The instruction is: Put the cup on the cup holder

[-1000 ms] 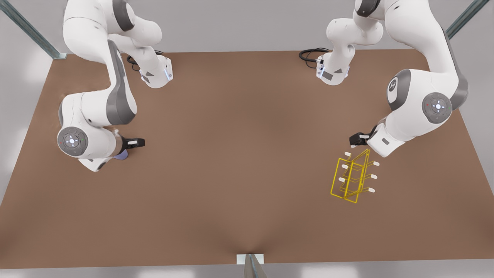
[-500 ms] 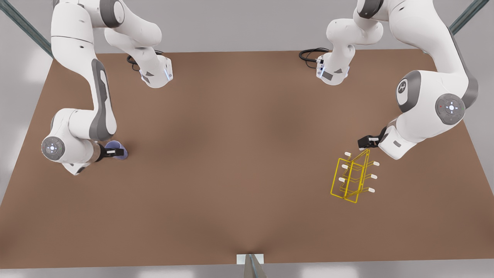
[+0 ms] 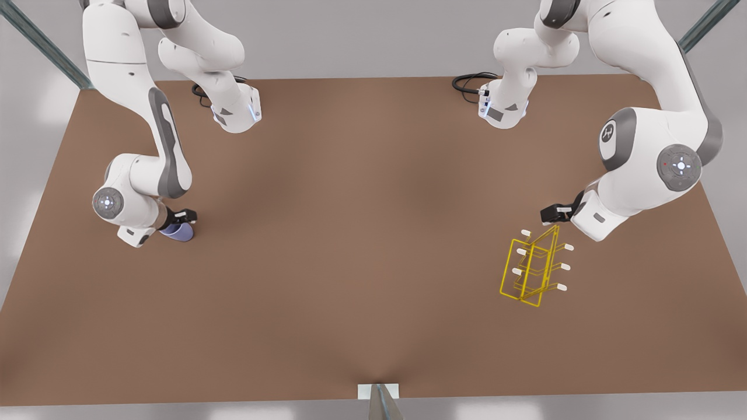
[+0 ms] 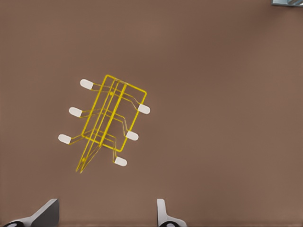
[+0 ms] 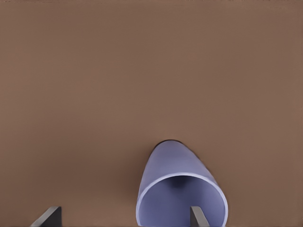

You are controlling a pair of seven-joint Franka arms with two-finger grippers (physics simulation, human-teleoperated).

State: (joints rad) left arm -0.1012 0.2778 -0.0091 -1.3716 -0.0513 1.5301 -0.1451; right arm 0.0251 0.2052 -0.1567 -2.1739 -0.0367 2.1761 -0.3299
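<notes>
We see the plain lavender-blue cup below the spread-fingered right gripper, seemingly ungripped; the left gripper, fingers apart, hangs over the yellow cup holder.

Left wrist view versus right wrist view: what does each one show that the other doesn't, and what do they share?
The left wrist view shows the cup holder, a yellow wire rack with six white-tipped pegs, below the open left gripper. The right wrist view shows the lavender cup, its open mouth toward the camera, with one finger of the open right gripper across its rim. Both show the bare brown table.
</notes>
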